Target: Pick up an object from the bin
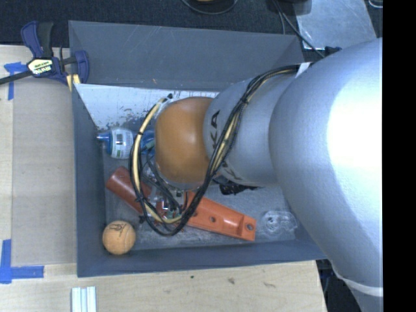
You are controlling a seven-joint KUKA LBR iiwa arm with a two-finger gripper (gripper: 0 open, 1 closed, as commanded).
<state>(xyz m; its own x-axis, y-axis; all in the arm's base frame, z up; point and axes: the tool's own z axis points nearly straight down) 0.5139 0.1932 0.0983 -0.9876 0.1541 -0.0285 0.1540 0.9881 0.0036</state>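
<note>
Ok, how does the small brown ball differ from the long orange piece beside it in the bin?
The brown ball is round and tan; the orange piece is long, flat and bright orange. The ball sits in plain view in the lower-left corner; the orange piece lies slantwise, its left end hidden under the arm. Both rest on the floor of the bin.

A: What colours are in the bin (88,194)?
B: Grey walls. Near left, a tan ball (119,237) with a dark squiggle. A bright orange bracket (224,218); a rust-red piece (120,186) to its left.
A: Farther back?
B: A blue bottle (120,143) with a pale label. Silver arm (325,142), orange-brown cover (182,142), yellow and black cables (138,161).
</note>
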